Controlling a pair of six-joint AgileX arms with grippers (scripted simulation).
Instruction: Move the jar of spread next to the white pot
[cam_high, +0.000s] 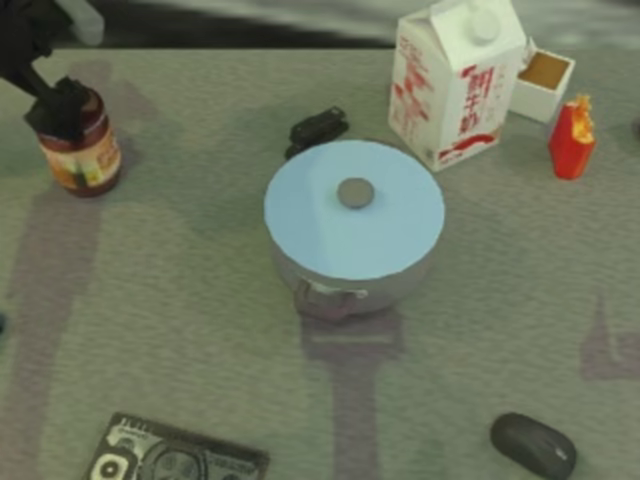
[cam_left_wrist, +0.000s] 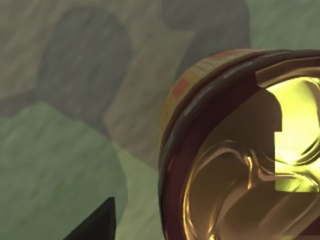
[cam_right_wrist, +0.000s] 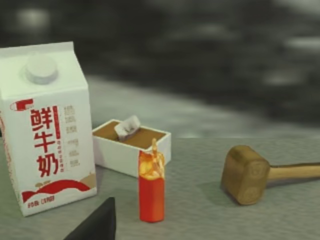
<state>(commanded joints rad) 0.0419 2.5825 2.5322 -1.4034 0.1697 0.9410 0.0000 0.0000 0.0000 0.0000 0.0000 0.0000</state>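
A: Where's the jar (cam_high: 82, 143)?
B: Far left of the table, near the back edge, well apart from the white pot (cam_high: 354, 225), which sits mid-table with its lid on.

A: Left gripper (cam_high: 58, 103)?
B: Right on top of the jar, at the lid. From above the dark fingers cover the lid — whether they're clamped or just straddling it can't be told. The wrist view shows the jar (cam_left_wrist: 240, 150) filling the right half of the picture up close.

A: Right arm?
B: Parked off the right side — its camera looks at the milk carton (cam_right_wrist: 45, 130), a small white box (cam_right_wrist: 131, 145), a red fries pack (cam_right_wrist: 151, 187) and a mallet (cam_right_wrist: 250, 175).

A: How to do the grasp well?
B: Probably centre the fingers on the lid, squeeze firmly, lift straight so the jar doesn't tip. Then carry right and set it down just beside the pot on the bare left side, clear of the black stapler (cam_high: 318, 127) behind the pot.
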